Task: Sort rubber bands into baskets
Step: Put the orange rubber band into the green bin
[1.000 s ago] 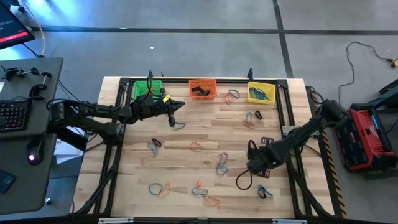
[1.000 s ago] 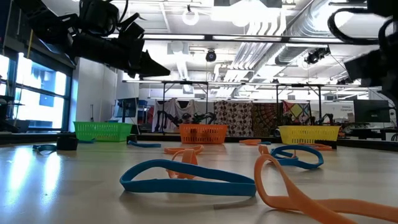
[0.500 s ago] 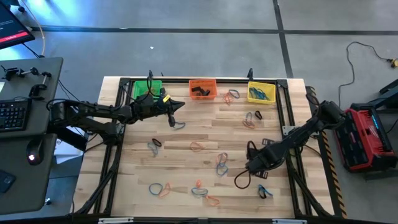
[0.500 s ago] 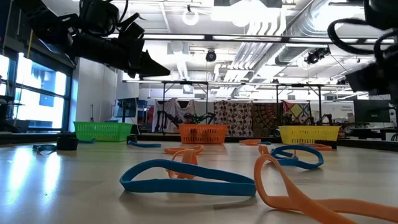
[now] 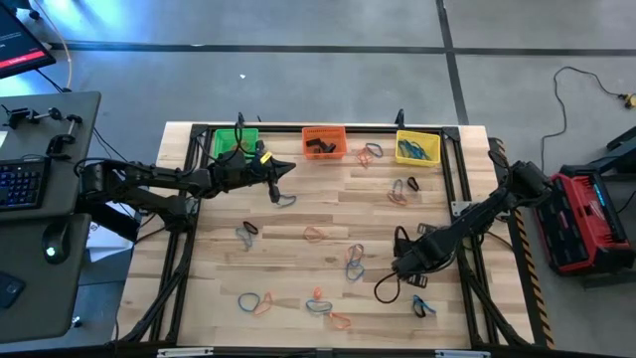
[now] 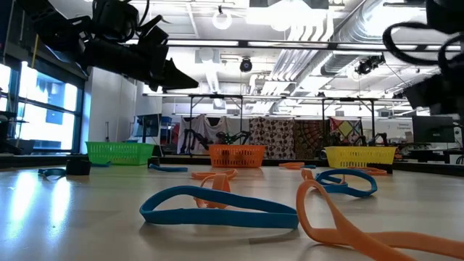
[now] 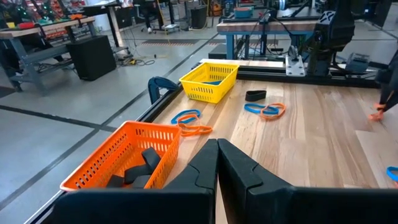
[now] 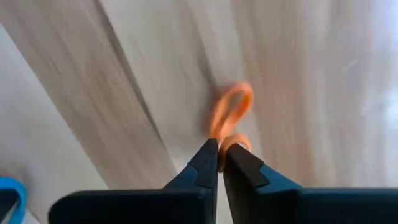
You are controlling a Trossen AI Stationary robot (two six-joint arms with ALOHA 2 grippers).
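Green (image 5: 235, 142), orange (image 5: 324, 141) and yellow (image 5: 417, 146) baskets stand in a row along the table's far edge. Black bands lie in the orange basket (image 7: 124, 158) and blue ones in the yellow basket (image 7: 209, 81). My right gripper (image 5: 401, 265) points down at the near right of the table, shut on a small orange rubber band (image 8: 231, 109). My left gripper (image 5: 285, 167) hangs shut with nothing in it above the table, just in front of the green and orange baskets. My right gripper pinches the orange band at the near part of its loop (image 8: 219, 140), between the tips of its two fingers. The fingers come from above, pointing down. The rest of the loop shows beyond the fingertips, close against the wooden top.
Several blue, orange and grey bands lie scattered over the wood, among them a blue one (image 6: 217, 206) and an orange one (image 6: 348, 217) near the front edge. A black metal frame (image 5: 455, 179) runs along the table's sides. A red case (image 5: 581, 224) sits on the floor to the right.
My right gripper has dipped slightly toward the table and turned a little at the near right. The bands around it lie as before.
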